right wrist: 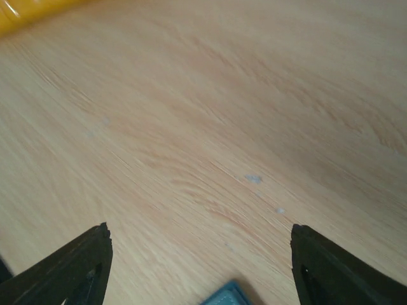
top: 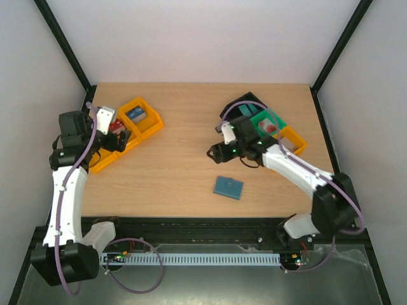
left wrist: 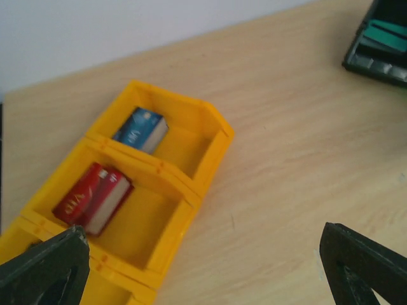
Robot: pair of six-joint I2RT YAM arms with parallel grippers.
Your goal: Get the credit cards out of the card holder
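Jaws apart on right gripper point(top: 215, 152), low over table point(top: 172, 171) near card holder point(top: 228, 187)

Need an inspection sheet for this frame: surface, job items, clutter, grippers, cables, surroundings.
Surface: wooden table, bare in the middle, a few pale specks.
Job's things: card holder flat and closed near the front; cards: nothing seen.
Clutter: orange trays at left hold a red block and a blue block; black, green and orange trays at right rear.
Grippers: left gripper open at the left trays' edge; right gripper open over bare table, holder's corner just short of it.
Cables: purple cables along both arms.
Surroundings: white walls, black frame posts.
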